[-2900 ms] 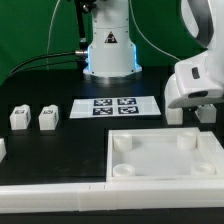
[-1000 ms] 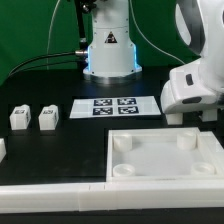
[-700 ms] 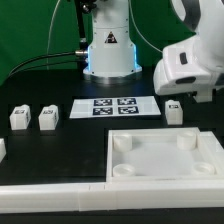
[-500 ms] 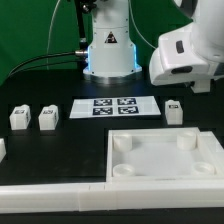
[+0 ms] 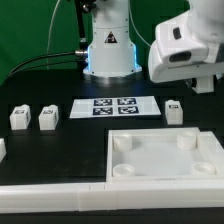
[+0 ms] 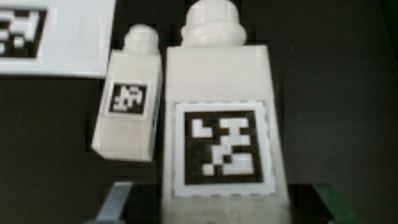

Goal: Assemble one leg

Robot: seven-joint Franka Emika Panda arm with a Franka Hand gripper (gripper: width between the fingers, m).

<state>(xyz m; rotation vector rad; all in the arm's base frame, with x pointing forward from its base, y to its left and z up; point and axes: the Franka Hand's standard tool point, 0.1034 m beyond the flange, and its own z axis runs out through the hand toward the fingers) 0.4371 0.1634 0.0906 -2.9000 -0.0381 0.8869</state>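
1. The end effector (image 6: 217,207) is clenched on the leg (image 6: 217,120). In the wrist view, dark finger pads (image 6: 125,203) flank the leg's tagged end, and its rounded peg tip points away from the wrist. In the exterior view the end effector hangs high over the bench (image 5: 60,145), on that view's right, touching nothing. The leg itself is barely visible there.
2. A second leg (image 5: 174,111) lies on the bench below the end effector, a little toward the exterior view's left. A low sideways sweep could push it.
3. The large panel (image 5: 160,160) with round corner sockets lies in front of that, and I judge that the leg goes there next.
   - The grip sits at one end of the leg, so the leg may pivot between the pads.
   - A tilted peg would catch a socket rim and jam, or skid across the panel.
4. The marker board (image 5: 120,106) lies farther off, toward the exterior view's left.
5. Two more legs (image 5: 18,118) lie well apart at that view's far left, probably out of the path.
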